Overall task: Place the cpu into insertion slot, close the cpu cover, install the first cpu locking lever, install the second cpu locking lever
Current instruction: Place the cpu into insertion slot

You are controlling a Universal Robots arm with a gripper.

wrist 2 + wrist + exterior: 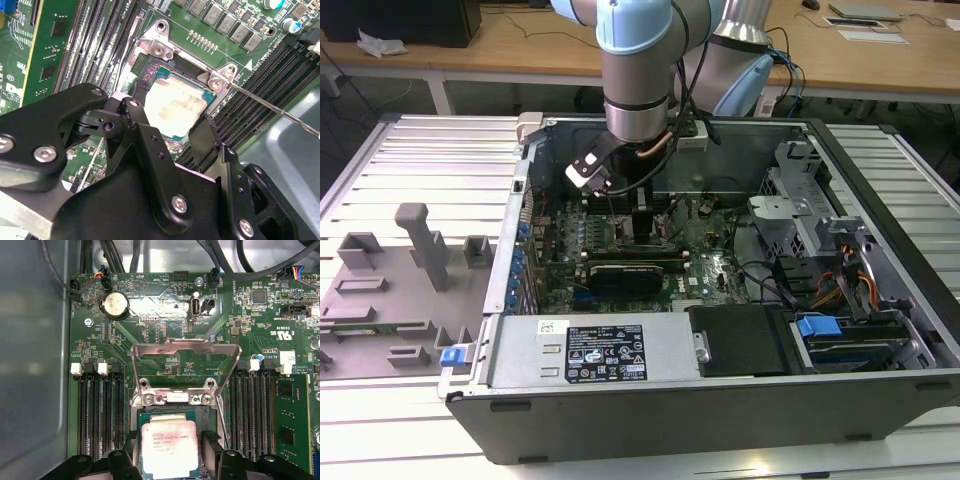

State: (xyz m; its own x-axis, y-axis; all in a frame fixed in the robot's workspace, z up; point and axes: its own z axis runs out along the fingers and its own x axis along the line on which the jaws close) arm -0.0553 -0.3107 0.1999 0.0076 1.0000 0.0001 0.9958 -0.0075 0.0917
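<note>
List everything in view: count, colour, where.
case: one, dark grey, open, on the slatted table
motherboard: one, green, inside the case
insertion slot: one, dark frame, on the motherboard
cpu: one, silver-grey top, lying in the insertion slot
cpu cover: one, silvery, raised open, hinged at the slot
locking levers: two, thin silver rods, at opposite sides of the slot
memory slots: two banks, black, either side of the slot
fixture tray: one, grey, exterior view's left of the case
arm: one, pale blue and silver, reaching into the case
gripper: one, black, over the cpu
</note>
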